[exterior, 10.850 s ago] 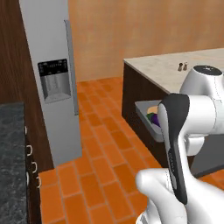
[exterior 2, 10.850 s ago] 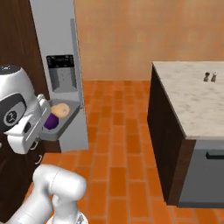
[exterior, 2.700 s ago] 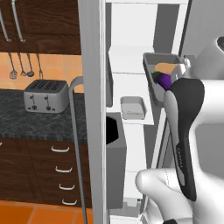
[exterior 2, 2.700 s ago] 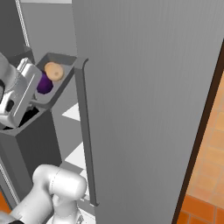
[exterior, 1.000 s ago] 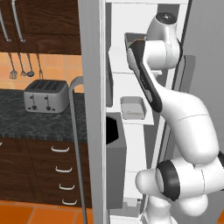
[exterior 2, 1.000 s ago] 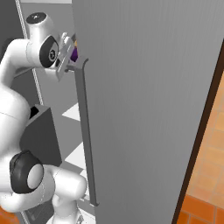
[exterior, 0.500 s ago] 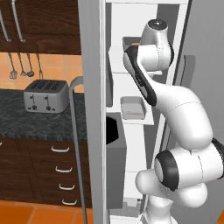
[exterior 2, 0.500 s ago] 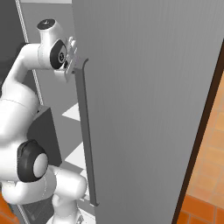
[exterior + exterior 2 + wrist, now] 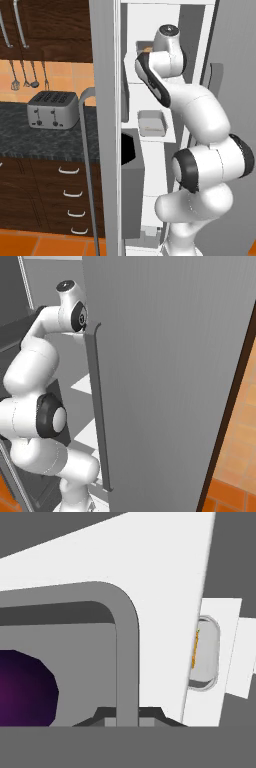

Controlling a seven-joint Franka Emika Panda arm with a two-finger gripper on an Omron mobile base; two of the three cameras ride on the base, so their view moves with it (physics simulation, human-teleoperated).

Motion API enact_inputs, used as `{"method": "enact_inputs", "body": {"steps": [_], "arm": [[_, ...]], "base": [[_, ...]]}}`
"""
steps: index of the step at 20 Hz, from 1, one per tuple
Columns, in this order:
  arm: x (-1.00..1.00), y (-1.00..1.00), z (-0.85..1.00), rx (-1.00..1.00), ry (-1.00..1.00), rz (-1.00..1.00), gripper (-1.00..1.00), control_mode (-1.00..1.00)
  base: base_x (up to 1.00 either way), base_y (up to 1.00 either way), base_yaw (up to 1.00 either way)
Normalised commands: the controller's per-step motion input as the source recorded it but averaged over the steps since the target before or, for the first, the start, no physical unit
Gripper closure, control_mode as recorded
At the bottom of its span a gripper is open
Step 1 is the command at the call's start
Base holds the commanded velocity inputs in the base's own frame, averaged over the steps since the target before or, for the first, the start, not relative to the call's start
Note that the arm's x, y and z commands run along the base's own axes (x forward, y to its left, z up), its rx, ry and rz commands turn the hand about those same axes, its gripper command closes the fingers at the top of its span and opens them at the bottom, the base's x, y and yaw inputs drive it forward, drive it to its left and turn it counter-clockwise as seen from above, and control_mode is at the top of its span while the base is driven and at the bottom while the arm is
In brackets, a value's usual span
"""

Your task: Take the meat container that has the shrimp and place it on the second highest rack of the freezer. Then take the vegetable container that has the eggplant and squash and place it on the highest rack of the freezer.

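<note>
On top freezer [image 9: 107, 75] rack [image 9: 125, 557]: end effector [image 9: 127, 714] clamps veg container [image 9: 127, 642].

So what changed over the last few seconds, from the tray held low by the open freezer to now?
The arm lifted the vegetable tray from mid height up into the top of the freezer, and reached further in each frame. The claw is shut on the tray's rim, with the eggplant inside. The shrimp tray stayed on its shelf, the door stayed open, and the base did not move.
</note>
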Motion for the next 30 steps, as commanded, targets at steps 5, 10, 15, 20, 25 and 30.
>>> {"method": "enact_inputs", "body": {"steps": [5, 10, 15, 20, 25, 30], "arm": [[0.40, 0.00, -0.23, 0.00, 0.03, 0.00, 1.00, -1.00], [0.34, 0.00, -0.08, -0.01, 0.00, 0.00, 1.00, -1.00], [0.00, 0.00, 0.00, 0.00, 0.00, 0.00, 1.00, -1.00], [0.00, 0.00, 0.00, 0.00, 0.00, 0.00, -1.00, -1.00], [0.00, 0.00, 0.00, 0.00, 0.00, 0.00, -1.00, -1.00], [-0.40, -0.01, 0.02, 0.00, -0.11, 0.00, -1.00, -1.00]], "base": [[0.00, 0.00, 0.00], [0.00, 0.00, 0.00], [0.00, 0.00, 0.00], [0.00, 0.00, 0.00], [0.00, 0.00, 0.00], [0.00, 0.00, 0.00]]}}
